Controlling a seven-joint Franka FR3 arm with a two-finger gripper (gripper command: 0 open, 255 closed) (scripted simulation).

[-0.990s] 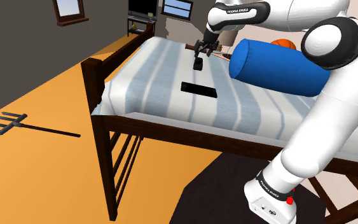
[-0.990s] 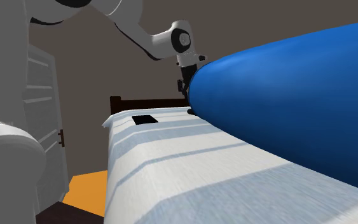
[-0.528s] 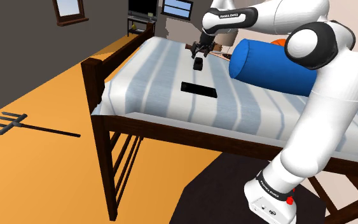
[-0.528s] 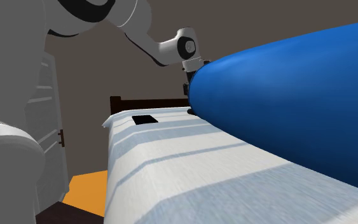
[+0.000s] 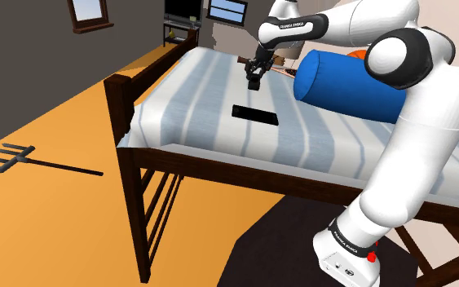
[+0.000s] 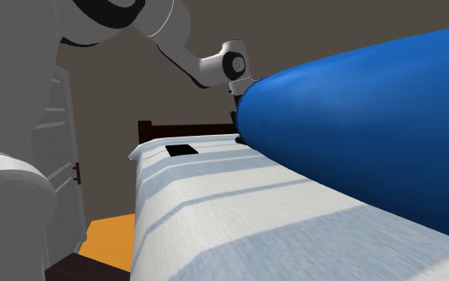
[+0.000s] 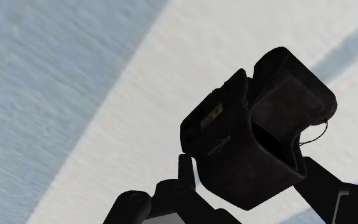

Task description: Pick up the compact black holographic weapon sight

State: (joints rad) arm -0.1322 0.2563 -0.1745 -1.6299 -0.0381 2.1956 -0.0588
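Note:
The black weapon sight [image 5: 253, 82] is a small boxy thing with a window frame, far along the striped bed [image 5: 187, 122]. My gripper [image 5: 254, 73] comes down on it from above. In the wrist view the sight [image 7: 260, 137] sits between my two black fingers [image 7: 187, 170], which press against its sides, with the sheet close behind it. Whether it rests on the sheet or hangs just above it I cannot tell. In the second exterior view my wrist [image 6: 232, 64] reaches down behind the blue bolster [image 6: 358, 120], which hides the hand.
A flat black rectangle [image 5: 255, 113] lies on the bed nearer the stand, also seen as the flat rectangle [image 6: 181, 149]. The blue bolster [image 5: 346, 86] lies close beside the gripper. An orange ball [image 5: 364, 55] sits behind it. The dark footboard [image 5: 125, 122] and a rake [image 5: 24, 159] on the floor are further off.
The hand has dropped lower over the sight and the forearm swung in. The fingers, wide apart before, have closed onto the sight's sides.

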